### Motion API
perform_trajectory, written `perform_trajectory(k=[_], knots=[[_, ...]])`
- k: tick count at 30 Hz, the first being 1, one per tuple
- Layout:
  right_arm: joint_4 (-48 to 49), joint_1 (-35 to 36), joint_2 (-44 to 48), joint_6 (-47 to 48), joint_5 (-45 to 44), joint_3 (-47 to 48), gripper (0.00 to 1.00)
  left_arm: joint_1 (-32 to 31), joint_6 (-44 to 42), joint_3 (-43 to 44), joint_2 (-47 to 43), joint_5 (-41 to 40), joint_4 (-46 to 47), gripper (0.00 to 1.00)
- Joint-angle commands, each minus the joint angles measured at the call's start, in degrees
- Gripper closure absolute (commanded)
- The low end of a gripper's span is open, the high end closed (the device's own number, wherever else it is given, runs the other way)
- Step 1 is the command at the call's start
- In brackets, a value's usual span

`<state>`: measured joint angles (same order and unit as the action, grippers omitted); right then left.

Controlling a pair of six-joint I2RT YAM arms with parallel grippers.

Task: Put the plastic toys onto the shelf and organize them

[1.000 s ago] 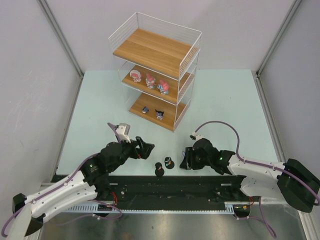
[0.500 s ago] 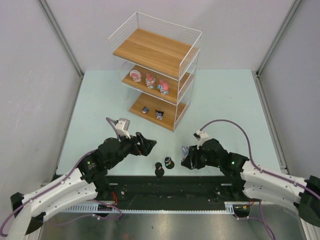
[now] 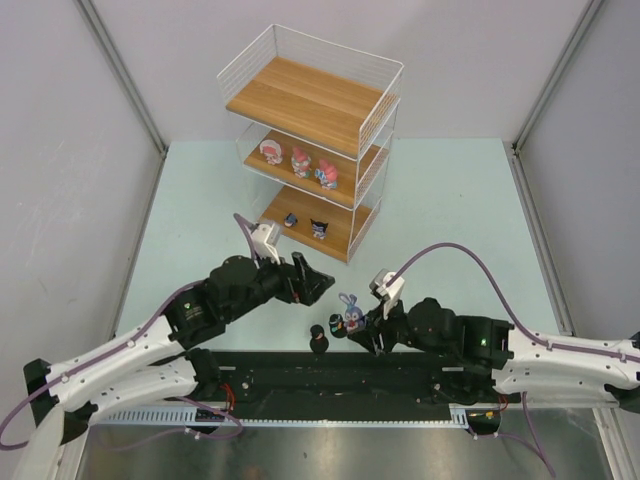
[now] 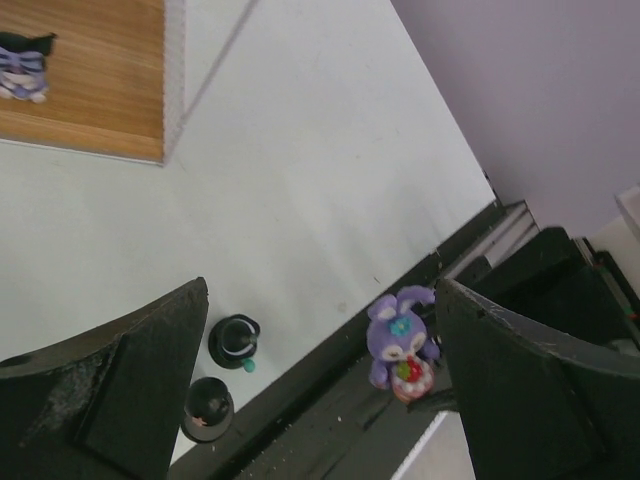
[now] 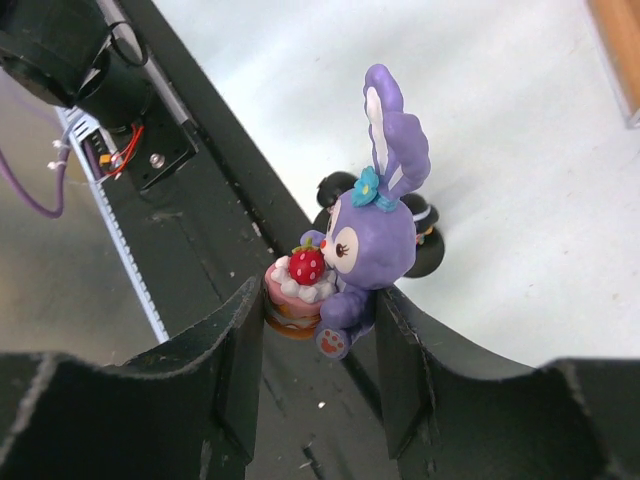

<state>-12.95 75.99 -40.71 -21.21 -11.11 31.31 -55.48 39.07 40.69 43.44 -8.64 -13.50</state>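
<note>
Right claw [image 5: 320,335]: I had it clenched on the purple bunny [image 5: 372,245], above the tabletop's [image 3: 450,220] near edge.
Left claw [image 3: 312,285]: released, spread wide.
Open room: bare tabletop lay between both claws and the shelf [image 3: 300,100] at the far edge.
Hard to see: the dark figurines [image 3: 338,325] by the near edge were too small to show detail.

Bright even overhead light, soft shadows; wrist views' near foreground blurred.
</note>
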Motion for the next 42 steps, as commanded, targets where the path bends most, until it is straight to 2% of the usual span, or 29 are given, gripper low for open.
perform_trajectory(k=[1, 9, 21, 33, 42], knots=[[3.89, 1.62, -0.69, 4.77, -8.31, 3.23, 1.0, -4.88, 0.39, 4.22, 1.21, -1.1, -0.83, 0.0], [5.57, 1.62, -2.1, 7.85, -10.24, 5.43, 1.0, -10.78, 2.41, 5.02, 2.79, -4.54, -0.39, 0.0], [6.53, 1.53, -1.04, 7.94, -9.01, 6.57, 1.0, -12.63, 5.05, 4.05, 4.11, -7.35, 2.33, 0.0], [7.32, 1.62, -0.77, 7.76, -8.31, 6.48, 1.0, -15.7, 5.67, 7.64, 10.78, -9.71, 2.87, 0.0], [8.12, 1.62, -1.22, 7.68, -7.52, 6.48, 1.0, -18.08, 5.4, 11.17, 13.86, -15.44, -0.57, 0.08]])
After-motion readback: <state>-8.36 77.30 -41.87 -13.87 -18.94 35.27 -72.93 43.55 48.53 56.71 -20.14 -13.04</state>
